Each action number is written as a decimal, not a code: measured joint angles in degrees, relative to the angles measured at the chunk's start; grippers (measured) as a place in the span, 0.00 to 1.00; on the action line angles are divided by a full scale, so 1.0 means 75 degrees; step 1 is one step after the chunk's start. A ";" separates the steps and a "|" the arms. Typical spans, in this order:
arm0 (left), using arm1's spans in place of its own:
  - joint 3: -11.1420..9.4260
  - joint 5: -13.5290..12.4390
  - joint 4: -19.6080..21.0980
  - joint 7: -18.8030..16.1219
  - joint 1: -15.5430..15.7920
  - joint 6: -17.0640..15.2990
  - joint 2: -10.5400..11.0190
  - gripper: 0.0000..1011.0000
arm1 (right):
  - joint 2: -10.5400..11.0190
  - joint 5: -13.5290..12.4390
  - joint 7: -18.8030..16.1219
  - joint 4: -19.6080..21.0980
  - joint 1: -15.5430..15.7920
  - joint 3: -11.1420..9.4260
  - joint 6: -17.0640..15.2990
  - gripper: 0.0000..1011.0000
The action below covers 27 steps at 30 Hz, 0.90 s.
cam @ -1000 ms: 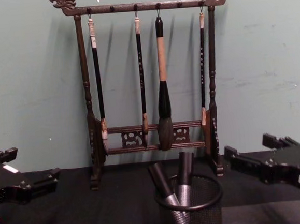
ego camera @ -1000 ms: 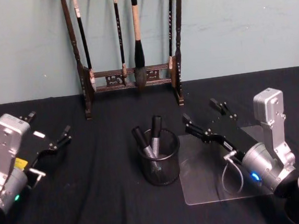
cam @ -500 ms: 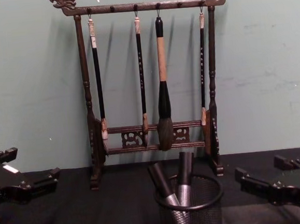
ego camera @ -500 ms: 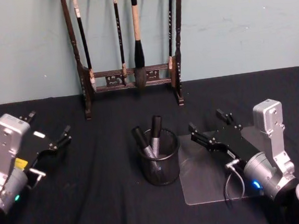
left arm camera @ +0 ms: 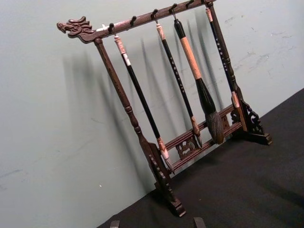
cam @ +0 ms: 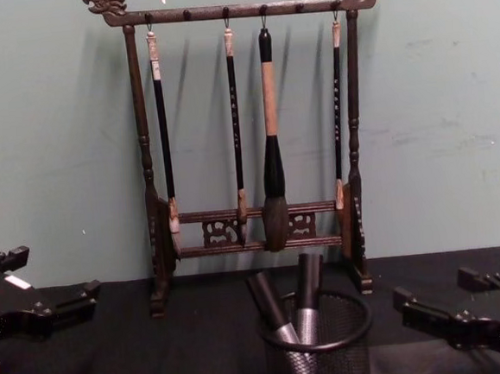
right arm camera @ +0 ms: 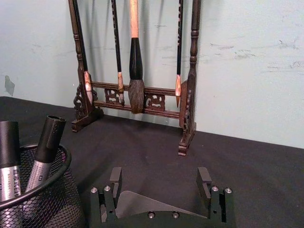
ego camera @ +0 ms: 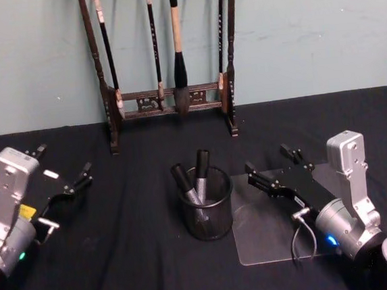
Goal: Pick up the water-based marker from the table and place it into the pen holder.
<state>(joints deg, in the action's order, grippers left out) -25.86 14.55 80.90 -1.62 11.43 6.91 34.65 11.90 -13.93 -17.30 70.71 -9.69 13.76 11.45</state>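
Two markers (ego camera: pixel 195 180) already standing in pen holder (ego camera: pixel 207 211), centre frame; light, stiff, slick barrels, best pinched mid-barrel; left gripper (ego camera: pixel 66 175) and right gripper (ego camera: pixel 271 165) both empty, jaws apart.

The table (ego camera: pixel 129 259) is covered with a black cloth that reaches back to the pale green wall. Near the middle of it stands the pen holder (ego camera: pixel 207 214), a small black wire-mesh cup with a solid round rim, upright, with two markers (ego camera: pixel 195 179) leaning inside it, caps upward. Just beside the cup, on the robot's right, a clear plastic sheet (ego camera: pixel 262 237) lies flat on the cloth, its near corner rounded. At the back edge of the table, against the wall, stands a dark wooden brush rack (ego camera: pixel 169 99) on two feet, with four brushes hanging between its posts, well apart from the cup.
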 joint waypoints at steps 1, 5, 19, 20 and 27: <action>0.0000 0.0000 0.0000 0.0000 0.0000 0.0000 0.0000 1.00 | 0.0001 0.0000 0.0000 0.0002 0.0000 0.0002 0.0000 0.99; 0.0000 0.0000 0.0000 0.0000 0.0000 0.0000 0.0000 1.00 | 0.0003 0.0000 0.0001 0.0005 0.0001 0.0005 0.0000 0.99; 0.0000 0.0001 0.0000 0.0000 0.0000 0.0000 0.0000 1.00 | 0.0012 -0.0003 0.0004 0.0017 0.0004 0.0015 0.0006 0.99; 0.0000 0.0000 0.0000 0.0000 0.0000 0.0000 0.0000 1.00 | 0.0012 -0.0002 0.0003 0.0018 0.0004 0.0015 0.0007 0.99; 0.0001 0.0000 0.0000 0.0000 0.0000 0.0000 0.0000 1.00 | 0.0012 -0.0004 0.0004 0.0020 0.0004 0.0015 0.0009 0.99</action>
<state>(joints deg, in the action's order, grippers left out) -25.86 14.55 80.90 -1.62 11.43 6.91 34.65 11.99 -13.97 -17.27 70.86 -9.66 13.87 11.52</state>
